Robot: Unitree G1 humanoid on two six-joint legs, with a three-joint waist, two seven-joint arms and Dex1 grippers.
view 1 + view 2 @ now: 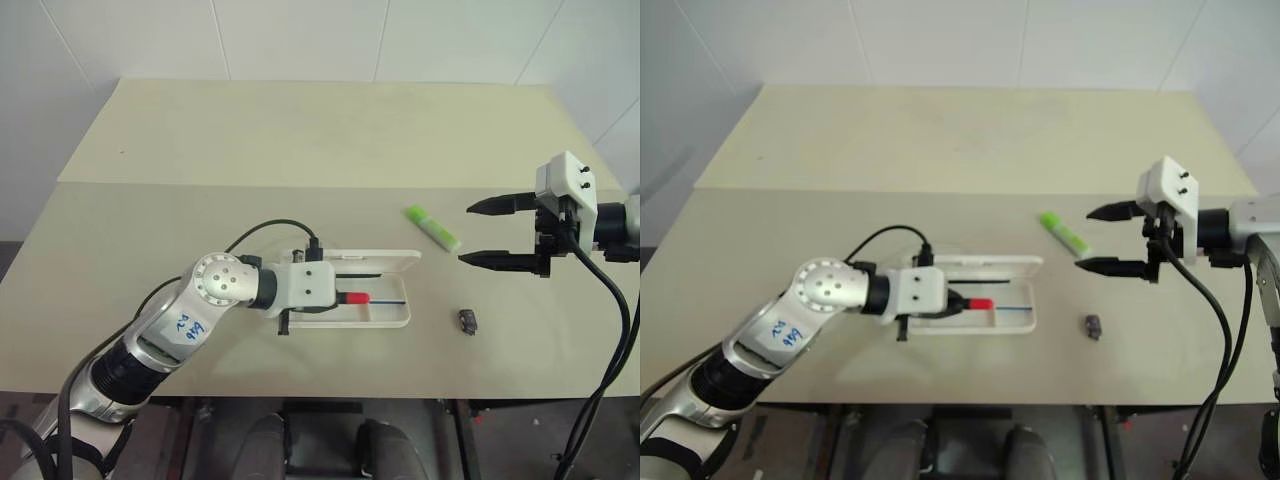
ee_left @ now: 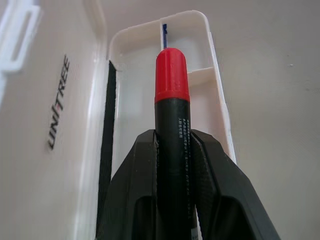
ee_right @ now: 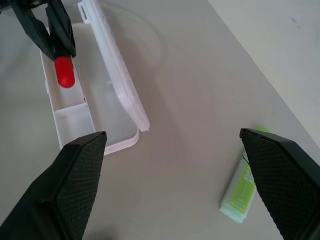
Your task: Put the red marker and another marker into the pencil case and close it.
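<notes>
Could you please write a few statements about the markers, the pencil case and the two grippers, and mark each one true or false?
1. The left gripper holds the red marker over the open pencil case. True.
2. The green highlighter already lies inside the pencil case. False: it lies on the table, apart from the case.
3. The right gripper is open and holds nothing. True.
4. The lid of the pencil case is shut. False: it stands open.
5. A small dark lump lies on the table to the right of the case. True.
</notes>
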